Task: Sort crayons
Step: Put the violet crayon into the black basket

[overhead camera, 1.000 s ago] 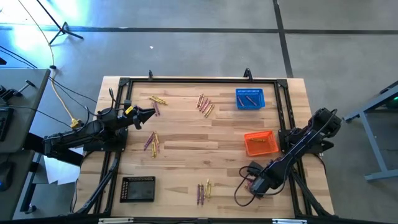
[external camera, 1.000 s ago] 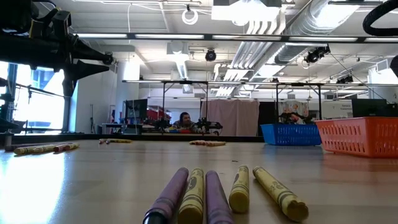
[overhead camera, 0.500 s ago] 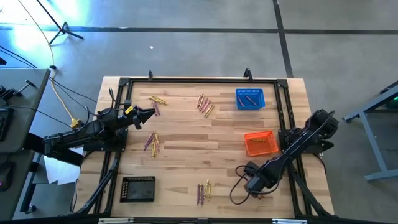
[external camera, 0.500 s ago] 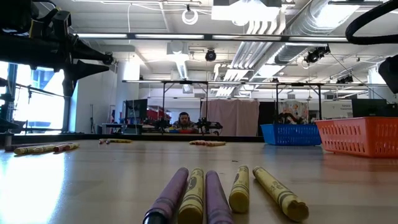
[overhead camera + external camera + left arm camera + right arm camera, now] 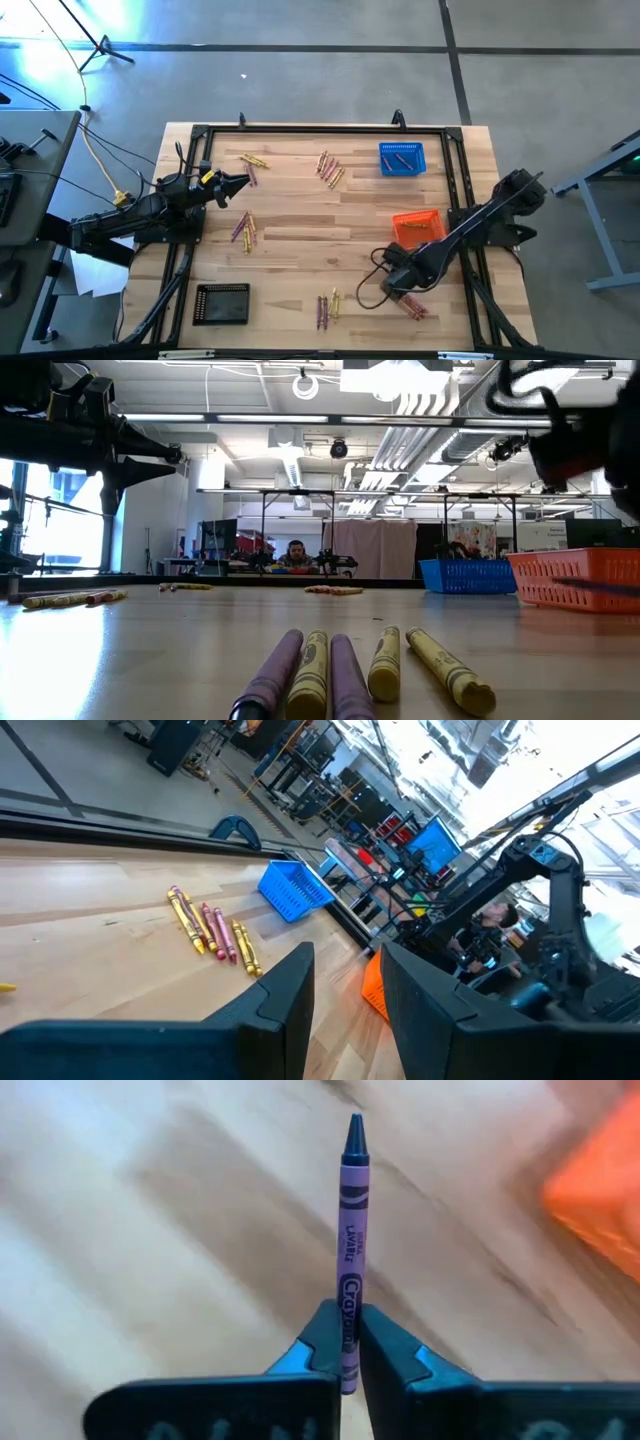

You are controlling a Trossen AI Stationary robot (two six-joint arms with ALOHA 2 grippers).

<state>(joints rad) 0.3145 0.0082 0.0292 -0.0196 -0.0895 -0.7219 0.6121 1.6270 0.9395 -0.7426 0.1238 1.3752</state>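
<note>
The right gripper [image 5: 349, 1352] pinches a thin purple wax crayon [image 5: 351, 1240] by its butt, long axis straight out ahead, tip forward. The orange mesh basket [image 5: 415, 229] sits just beside it; the black mesh basket [image 5: 221, 303] lies well apart. The left gripper [image 5: 240, 183] waits spread.

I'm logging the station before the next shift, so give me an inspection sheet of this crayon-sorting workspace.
Surface: light wooden table inside a black frame.
Job's things: loose crayon clusters; more near the front right; red ones in the blue mesh basket; yellow ones in the orange mesh basket.
Clutter: black mesh basket at the front left.
Grippers: right gripper shut on a purple crayon, near the orange basket; left gripper open, above the table's left edge.
Cables: black loop by the right arm; yellow cable beside the left arm.
Surroundings: workshop; a seated person far behind.
</note>
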